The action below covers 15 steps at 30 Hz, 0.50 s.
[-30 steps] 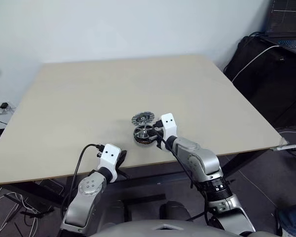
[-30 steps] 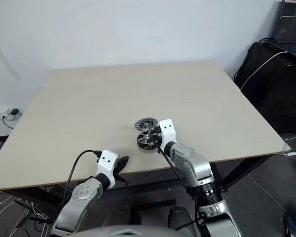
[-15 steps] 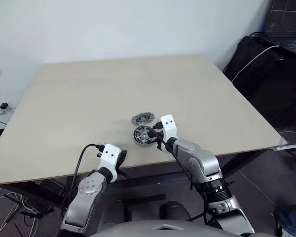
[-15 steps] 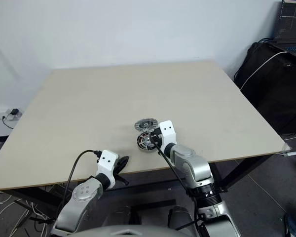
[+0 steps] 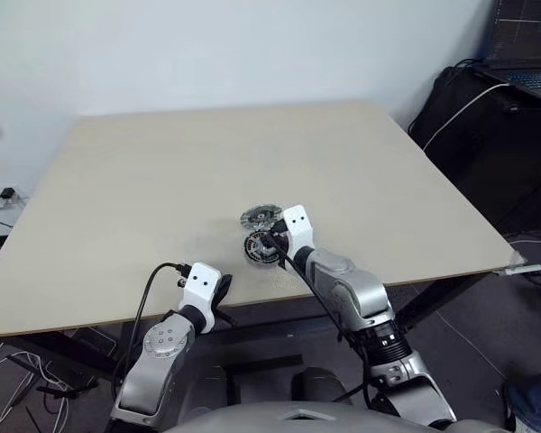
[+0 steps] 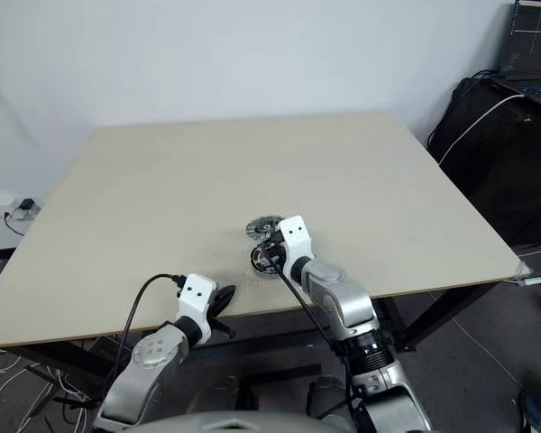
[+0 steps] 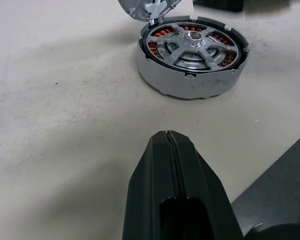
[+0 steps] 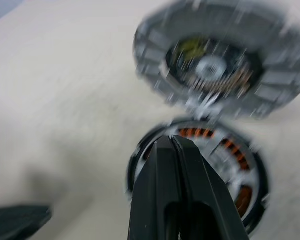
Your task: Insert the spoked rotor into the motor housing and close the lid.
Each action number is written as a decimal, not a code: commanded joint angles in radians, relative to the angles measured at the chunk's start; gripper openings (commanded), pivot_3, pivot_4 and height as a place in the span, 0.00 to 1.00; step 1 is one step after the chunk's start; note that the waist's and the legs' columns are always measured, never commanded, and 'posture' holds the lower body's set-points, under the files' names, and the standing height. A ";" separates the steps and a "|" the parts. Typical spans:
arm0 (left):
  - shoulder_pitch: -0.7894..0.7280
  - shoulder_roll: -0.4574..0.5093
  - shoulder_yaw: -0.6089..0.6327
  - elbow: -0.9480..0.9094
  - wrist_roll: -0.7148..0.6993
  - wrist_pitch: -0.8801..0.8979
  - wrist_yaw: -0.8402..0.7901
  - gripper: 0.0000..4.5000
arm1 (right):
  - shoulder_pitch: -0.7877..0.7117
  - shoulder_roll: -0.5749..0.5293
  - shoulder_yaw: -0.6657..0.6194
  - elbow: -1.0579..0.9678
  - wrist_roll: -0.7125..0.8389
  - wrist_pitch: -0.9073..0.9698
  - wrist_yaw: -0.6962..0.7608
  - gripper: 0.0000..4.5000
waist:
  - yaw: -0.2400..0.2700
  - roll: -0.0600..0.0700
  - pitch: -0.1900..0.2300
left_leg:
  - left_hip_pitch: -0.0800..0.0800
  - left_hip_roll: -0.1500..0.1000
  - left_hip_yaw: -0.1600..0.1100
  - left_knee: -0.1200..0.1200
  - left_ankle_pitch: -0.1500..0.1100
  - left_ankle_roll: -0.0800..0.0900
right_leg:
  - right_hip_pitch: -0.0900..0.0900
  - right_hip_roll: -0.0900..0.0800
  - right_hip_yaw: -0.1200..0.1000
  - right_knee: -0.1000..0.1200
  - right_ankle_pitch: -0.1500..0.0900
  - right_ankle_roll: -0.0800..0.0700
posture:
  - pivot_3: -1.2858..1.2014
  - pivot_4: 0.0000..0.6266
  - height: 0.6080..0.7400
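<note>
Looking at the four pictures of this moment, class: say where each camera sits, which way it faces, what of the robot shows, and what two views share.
Left eye and right eye: on the head, facing forward and down over the table; both arms show.
Left wrist: along the shut left gripper toward the motor housing, spoked rotor seated inside.
Right wrist: along the shut right gripper, over the housing, facing the lid.
Shared: both wrist views show housing and lid.

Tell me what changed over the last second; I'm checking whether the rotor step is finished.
The right tool swung left, over the motor housing, shut and holding nothing. The spoked rotor sits in the housing; the lid stays open behind it. The left tool did not move.
</note>
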 commanded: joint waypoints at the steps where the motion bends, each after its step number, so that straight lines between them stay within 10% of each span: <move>1: -0.016 -0.003 0.000 -0.015 -0.009 -0.021 -0.002 0.00 | -0.035 0.014 0.009 0.050 -0.037 -0.066 0.003 0.01 | 0.000 0.000 0.000 | 0.000 0.000 0.000 0.000 0.000 0.000 | 0.000 0.000 0.000 0.000 0.000 0.000 | 0.52 0.00 1.00; 15: -0.018 -0.002 0.004 -0.017 -0.011 -0.021 0.000 0.00 | -0.081 -0.012 0.035 0.121 -0.089 -0.093 0.105 0.01 | -0.005 -0.003 -0.004 | 0.001 0.001 0.000 0.001 0.000 0.000 | 0.001 0.001 0.000 0.001 0.000 0.000 | 0.52 0.00 1.00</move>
